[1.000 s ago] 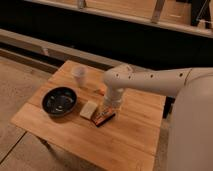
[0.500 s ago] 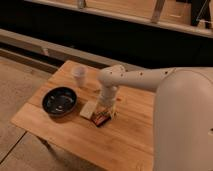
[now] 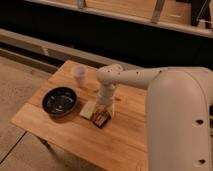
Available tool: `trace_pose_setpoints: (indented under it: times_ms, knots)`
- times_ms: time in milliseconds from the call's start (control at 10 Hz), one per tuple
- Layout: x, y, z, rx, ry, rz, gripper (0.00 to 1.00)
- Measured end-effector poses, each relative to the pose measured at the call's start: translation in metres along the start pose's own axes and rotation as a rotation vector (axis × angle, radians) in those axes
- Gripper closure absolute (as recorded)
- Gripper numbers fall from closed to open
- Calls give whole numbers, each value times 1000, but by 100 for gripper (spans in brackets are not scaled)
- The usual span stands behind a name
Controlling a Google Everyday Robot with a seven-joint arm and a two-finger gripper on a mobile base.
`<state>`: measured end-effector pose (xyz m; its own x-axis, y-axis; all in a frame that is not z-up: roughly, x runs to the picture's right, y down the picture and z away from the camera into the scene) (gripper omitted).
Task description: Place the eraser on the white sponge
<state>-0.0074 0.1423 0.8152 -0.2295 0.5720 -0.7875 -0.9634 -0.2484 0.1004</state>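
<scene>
The eraser [image 3: 101, 119], a small dark block with reddish-orange stripes, lies flat on the wooden table [image 3: 60, 131] near its middle. Right beside it on the left rests the white sponge [image 3: 88, 110], a cream square, touching or nearly touching it. My gripper [image 3: 104, 108] points straight down from the white arm [image 3: 125, 77] and hangs just over the eraser's far end. Its jaws stand open, low around that end. The eraser still rests on the tabletop.
A dark bowl [image 3: 59, 100] sits left of the sponge. A white paper cup [image 3: 79, 75] stands at the back of the table. A small orange bit [image 3: 118, 99] lies right of the arm's wrist. The robot's white body [image 3: 180, 125] fills the right side.
The arm has swung a little to the left and down, bringing the gripper lower over the eraser. The eraser, sponge, bowl and cup have not moved.
</scene>
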Motion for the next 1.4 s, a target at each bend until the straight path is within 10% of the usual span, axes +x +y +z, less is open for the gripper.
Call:
trace_pose_setpoints:
  times_ms: [200, 800, 1400]
  knots:
    - [-7, -2, 5, 23, 13, 7, 40]
    - [-22, 1, 2, 57, -16, -17, 97]
    - [-27, 1, -14, 26, -69, 13, 100]
